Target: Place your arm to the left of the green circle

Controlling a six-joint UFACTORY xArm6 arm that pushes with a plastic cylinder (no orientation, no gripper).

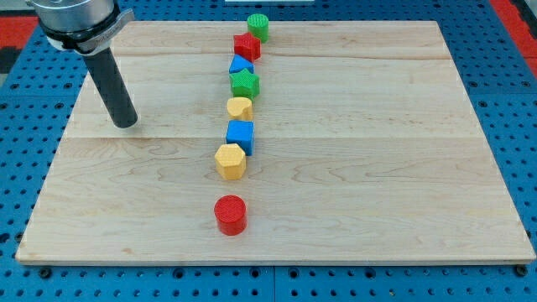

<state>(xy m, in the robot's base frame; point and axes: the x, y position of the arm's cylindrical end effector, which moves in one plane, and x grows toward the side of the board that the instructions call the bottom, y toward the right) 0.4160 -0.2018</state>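
No jaws here: my arm ends in a plain rod, and my tip rests on the wooden board at the view's left. The green circle sits at the view's top, heading a column of blocks, well apart from my tip.

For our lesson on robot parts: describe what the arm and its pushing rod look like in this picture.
The arm ends in a shiny metallic grey round collar at the view's top left. From it runs a straight, smooth, dark grey cylindrical rod, down to my tip, which is blunt and round. No cables or markings show.
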